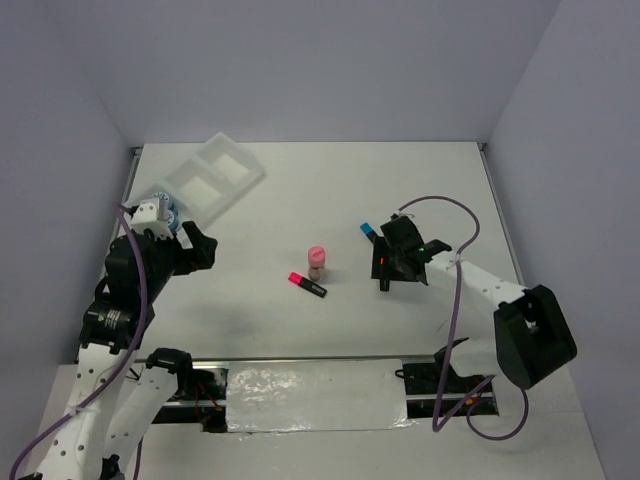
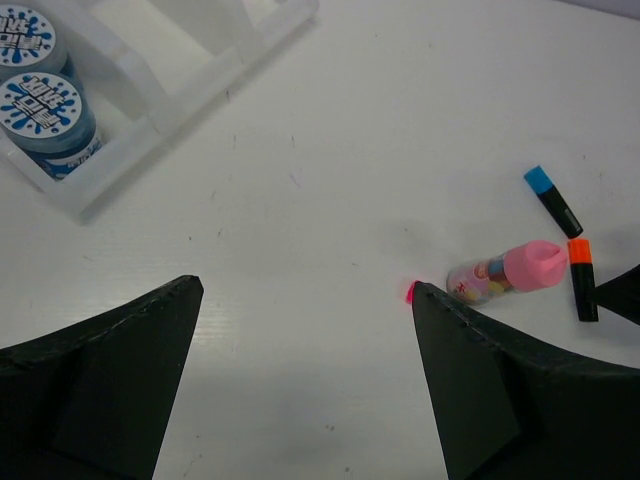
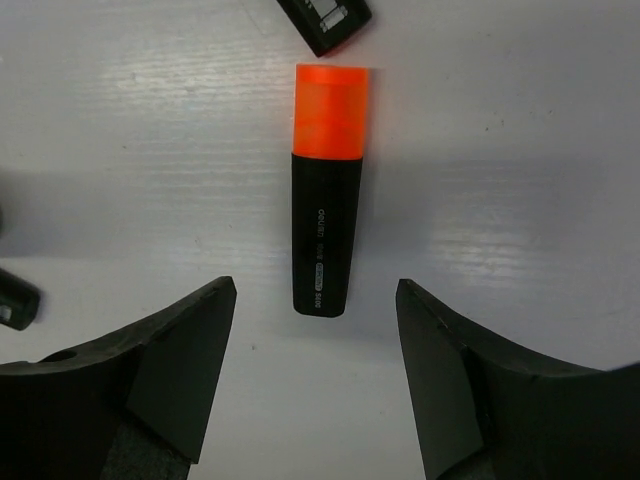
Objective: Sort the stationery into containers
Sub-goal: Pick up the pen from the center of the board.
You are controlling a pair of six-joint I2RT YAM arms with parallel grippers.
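The long white tray (image 1: pixel 215 175) lies at the far left. Two blue rolls (image 2: pixel 45 105) sit in its end compartment; one (image 1: pixel 168 212) shows by the left wrist in the top view. My left gripper (image 1: pixel 203 250) (image 2: pixel 305 290) is open and empty over bare table near the tray. The pink-capped bottle (image 1: pixel 316 262) (image 2: pixel 510 272) and pink-capped marker (image 1: pixel 307 284) lie mid-table. The blue-capped marker (image 1: pixel 368 230) (image 2: pixel 552 200) lies right of them. My right gripper (image 1: pixel 388 280) (image 3: pixel 315 290) is open, low over the orange-capped marker (image 3: pixel 326 190) (image 2: pixel 581 275), its fingertips (image 3: pixel 215 300) either side of the butt end, not touching.
The tray's two other compartments (image 2: pixel 200 50) hold nothing that shows. White walls (image 1: pixel 300 60) close the table at the back and sides. The blue marker's black end (image 3: pixel 322 20) lies just beyond the orange cap. A purple cable (image 1: pixel 455 290) runs along the right arm.
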